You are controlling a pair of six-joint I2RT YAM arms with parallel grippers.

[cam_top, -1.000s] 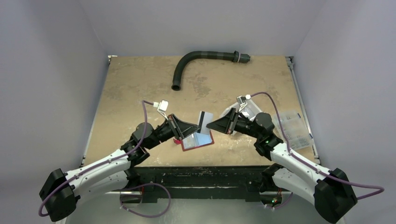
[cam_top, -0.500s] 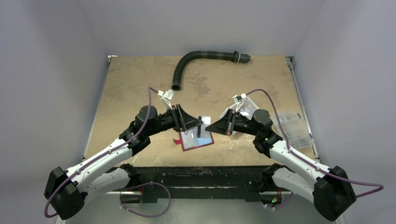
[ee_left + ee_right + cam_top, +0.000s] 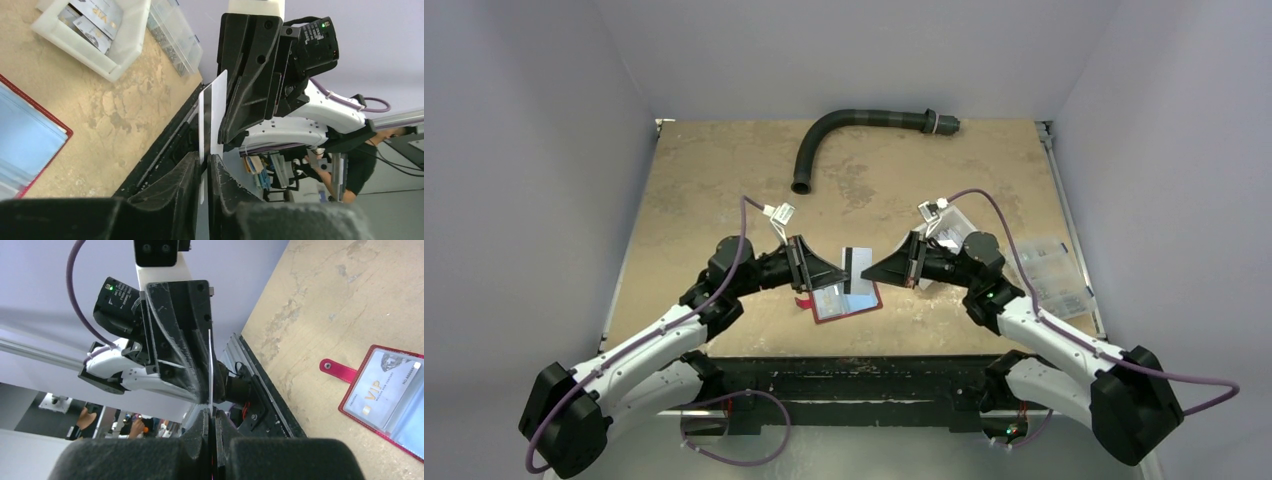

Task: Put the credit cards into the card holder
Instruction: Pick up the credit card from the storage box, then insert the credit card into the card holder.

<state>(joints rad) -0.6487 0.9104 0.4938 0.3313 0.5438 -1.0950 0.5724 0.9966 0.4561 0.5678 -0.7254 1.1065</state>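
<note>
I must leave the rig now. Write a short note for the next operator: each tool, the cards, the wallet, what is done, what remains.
Right tool: shut on one card, in the air near the open wallet.
Left tool: jaws around the same card's edge; grip unclear.
Wallet lies open on the table, one VIP card already inside.
More cards wait in the white bin.
Left to do: slide the held card in, then the rest.

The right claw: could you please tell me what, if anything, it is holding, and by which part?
The right claw pinches a credit card by one edge. The left claw flanks the opposite edge; whether it grips cannot be told.
</note>
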